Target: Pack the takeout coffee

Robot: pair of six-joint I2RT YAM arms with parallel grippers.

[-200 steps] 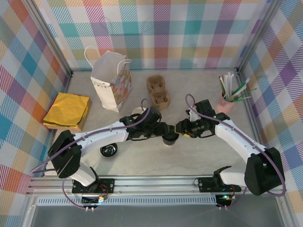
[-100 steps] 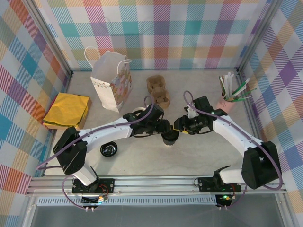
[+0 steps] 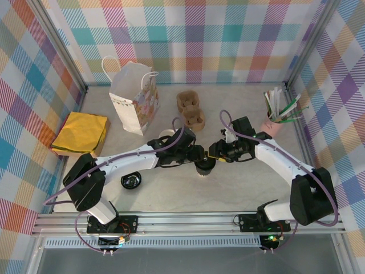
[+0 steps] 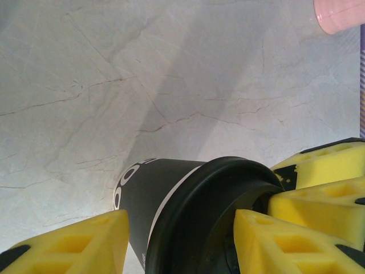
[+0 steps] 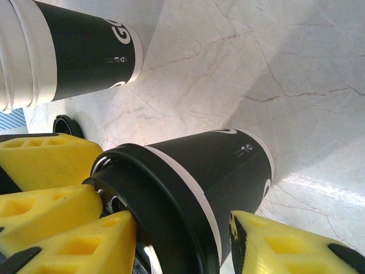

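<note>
The takeout coffee (image 3: 204, 166), a white cup with a black band and black lid, stands on the table between both arms. In the left wrist view the takeout coffee (image 4: 171, 194) shows its lid toward the camera. My left gripper (image 4: 179, 222) is open, one finger beside the cup and the other over the lid's top. In the right wrist view my right gripper (image 5: 182, 225) is part open at the takeout coffee (image 5: 211, 171), with one finger beside the cup and the other over the lid's top. From above, the left gripper (image 3: 195, 155) and right gripper (image 3: 214, 154) meet over the lid.
A second white cup (image 5: 68, 51) without a lid stands just behind. A loose black lid (image 3: 131, 181) lies front left. Behind are a paper bag (image 3: 134, 105), a cardboard cup carrier (image 3: 191, 111), a yellow stack (image 3: 81, 133) and a pink holder of stirrers (image 3: 278, 117).
The left arm's elbow has swung a little away from the table's front edge. The right gripper has edged slightly left toward the cup. The cup has stayed in place.
</note>
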